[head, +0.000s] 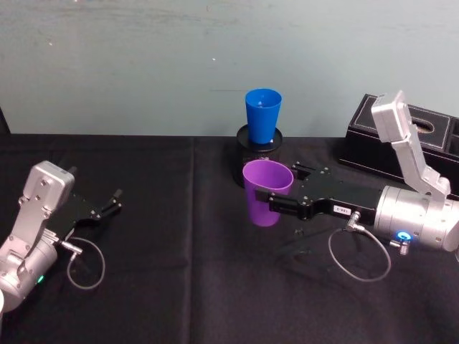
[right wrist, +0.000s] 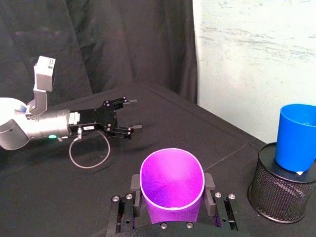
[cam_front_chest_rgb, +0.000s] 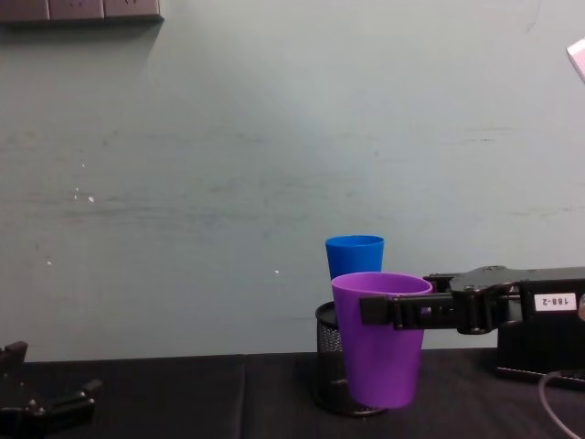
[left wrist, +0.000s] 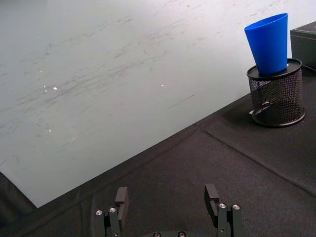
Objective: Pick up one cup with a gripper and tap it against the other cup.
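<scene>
Centre frame, my right hand point(head: 276, 190) pinched the purple cup point(head: 262, 213); a slow lift and nudge toward the blue cup point(head: 262, 113) above seemed wisest. My left hand point(head: 107, 204) rested spread, lower left.

Quick count here: two cups, one purple cup point(head: 267, 192) and one blue cup point(head: 262, 113); a single black mesh holder point(left wrist: 276, 98); one black box point(head: 362, 136); two grippers, the left gripper point(head: 115, 201) and the right gripper point(head: 282, 185); one black cloth point(head: 179, 287) under the lot
</scene>
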You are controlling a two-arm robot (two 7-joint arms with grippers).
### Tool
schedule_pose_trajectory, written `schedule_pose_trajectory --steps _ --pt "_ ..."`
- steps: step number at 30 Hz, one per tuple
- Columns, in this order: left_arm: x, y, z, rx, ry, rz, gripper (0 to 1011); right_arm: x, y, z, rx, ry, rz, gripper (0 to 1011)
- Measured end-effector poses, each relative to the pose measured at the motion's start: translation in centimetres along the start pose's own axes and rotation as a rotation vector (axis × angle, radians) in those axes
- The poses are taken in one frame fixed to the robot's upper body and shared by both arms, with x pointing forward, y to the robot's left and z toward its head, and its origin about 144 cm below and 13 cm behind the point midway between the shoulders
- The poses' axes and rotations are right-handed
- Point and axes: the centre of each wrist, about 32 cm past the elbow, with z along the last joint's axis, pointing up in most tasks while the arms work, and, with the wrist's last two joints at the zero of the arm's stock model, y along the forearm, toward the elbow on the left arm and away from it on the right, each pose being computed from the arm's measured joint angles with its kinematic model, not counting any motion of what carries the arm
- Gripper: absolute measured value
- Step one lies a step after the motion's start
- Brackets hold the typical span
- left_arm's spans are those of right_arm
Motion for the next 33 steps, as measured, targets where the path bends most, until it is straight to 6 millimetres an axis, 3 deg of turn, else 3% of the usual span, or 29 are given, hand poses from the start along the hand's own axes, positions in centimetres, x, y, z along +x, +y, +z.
schedule_pose_trajectory --steps 33 --pt "0.00 0.00 0.00 0.000 0.000 0.000 1011 0.03 -0.03 0.03 -0.001 -0.001 0.000 731"
